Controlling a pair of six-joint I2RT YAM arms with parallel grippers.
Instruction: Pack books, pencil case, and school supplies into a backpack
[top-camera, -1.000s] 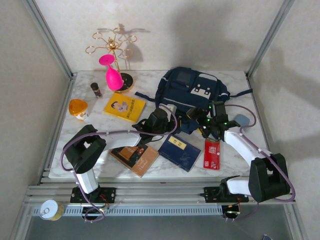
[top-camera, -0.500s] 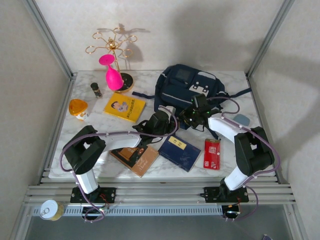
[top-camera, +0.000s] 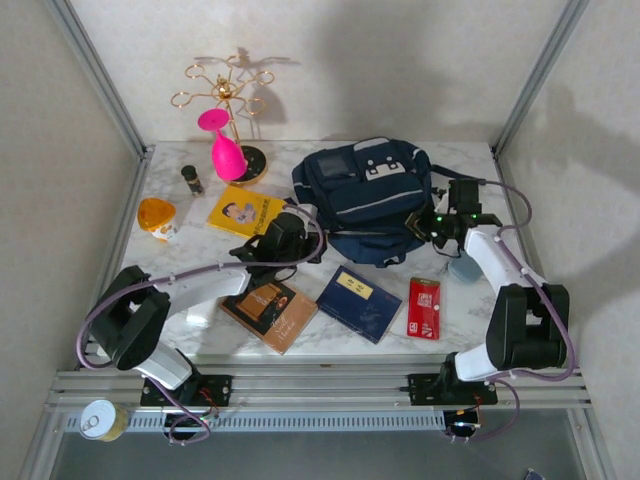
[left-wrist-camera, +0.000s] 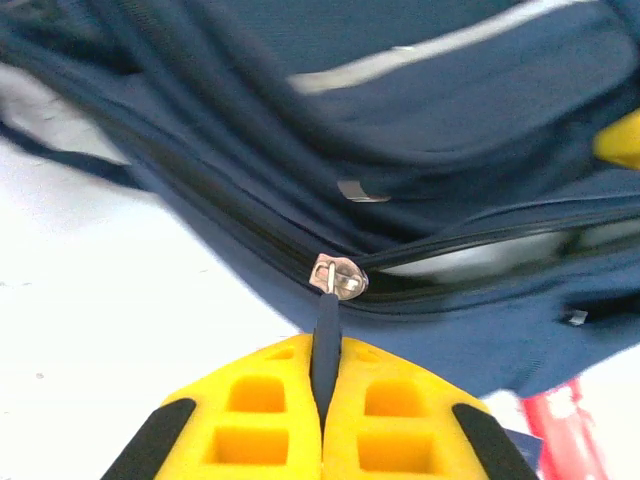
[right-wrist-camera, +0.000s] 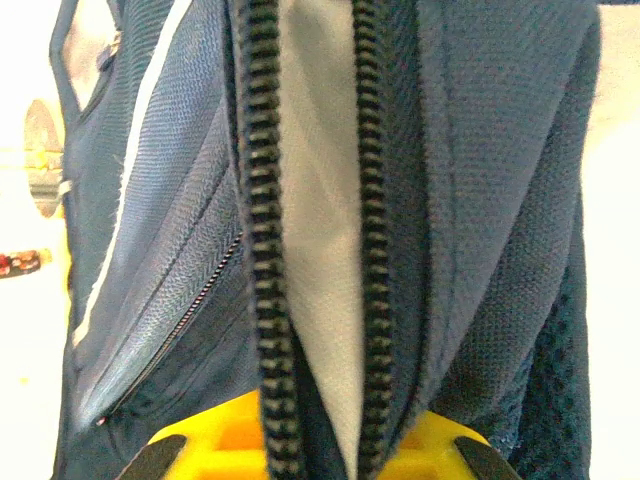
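Pinching the zipper pull (left-wrist-camera: 326, 335) — left end effector (left-wrist-camera: 323, 368); right end effector (right-wrist-camera: 318, 425) clamps the open seam (right-wrist-camera: 315, 200) of the backpack (top-camera: 365, 195).

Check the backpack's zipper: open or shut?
Partly open: the zipper teeth stand apart with pale lining between; the left gripper pinches the pull.

left gripper (left-wrist-camera: 322, 362): yellow fingers pressed together on dark zipper pull (left-wrist-camera: 325, 330) | pull hangs from metal slider (left-wrist-camera: 338, 277) | backpack (left-wrist-camera: 450, 120): zip partly open | red packet (left-wrist-camera: 565, 432): lower right | table (left-wrist-camera: 90, 290): white, left
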